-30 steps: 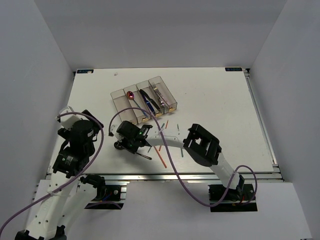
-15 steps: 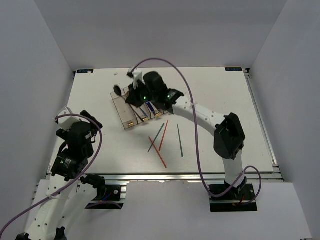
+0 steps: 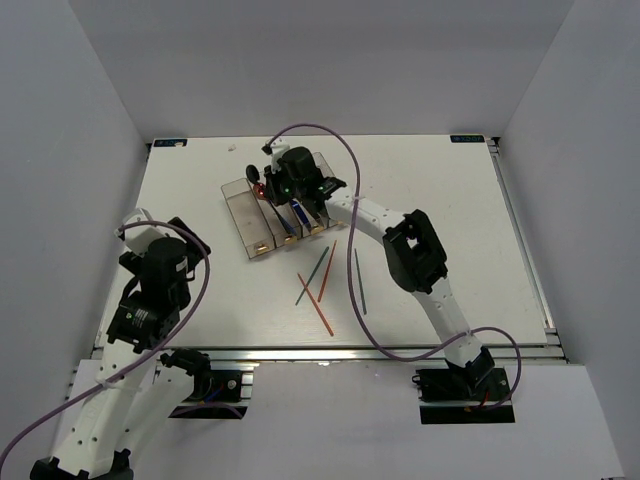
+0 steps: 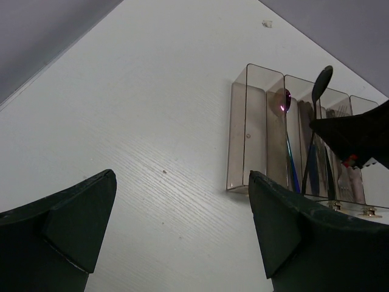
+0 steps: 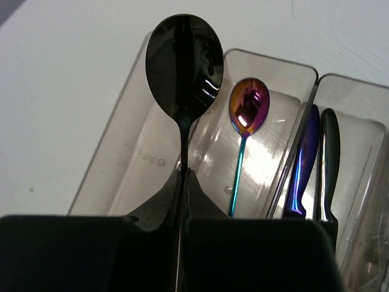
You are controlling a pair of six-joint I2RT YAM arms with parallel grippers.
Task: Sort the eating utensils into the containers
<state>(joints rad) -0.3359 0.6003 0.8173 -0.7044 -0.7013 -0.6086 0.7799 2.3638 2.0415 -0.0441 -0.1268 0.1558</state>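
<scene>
My right gripper (image 3: 274,186) is shut on the handle of a dark spoon (image 5: 185,58) and holds it above the row of clear-grey containers (image 3: 243,212). In the right wrist view the gripper (image 5: 185,173) has its jaws closed on the handle. The spoon's bowl hangs over the wall between the empty leftmost bin (image 5: 130,164) and the second bin. That second bin holds an iridescent spoon (image 5: 248,109). The third holds a blue knife (image 5: 304,164) and a black knife (image 5: 329,155). My left gripper (image 4: 182,225) is open and empty over bare table, left of the bins (image 4: 243,140). The dark spoon also shows in the left wrist view (image 4: 320,79).
Several chopsticks lie loose on the table in front of the bins: a red one (image 3: 315,304), a teal one (image 3: 312,275), an orange one (image 3: 327,270) and a dark teal one (image 3: 360,281). The left arm (image 3: 160,270) stays near the front left edge.
My right arm has carried the dark spoon from the table's front up to the bins and now holds it over their left end. The left arm has shifted only slightly.
</scene>
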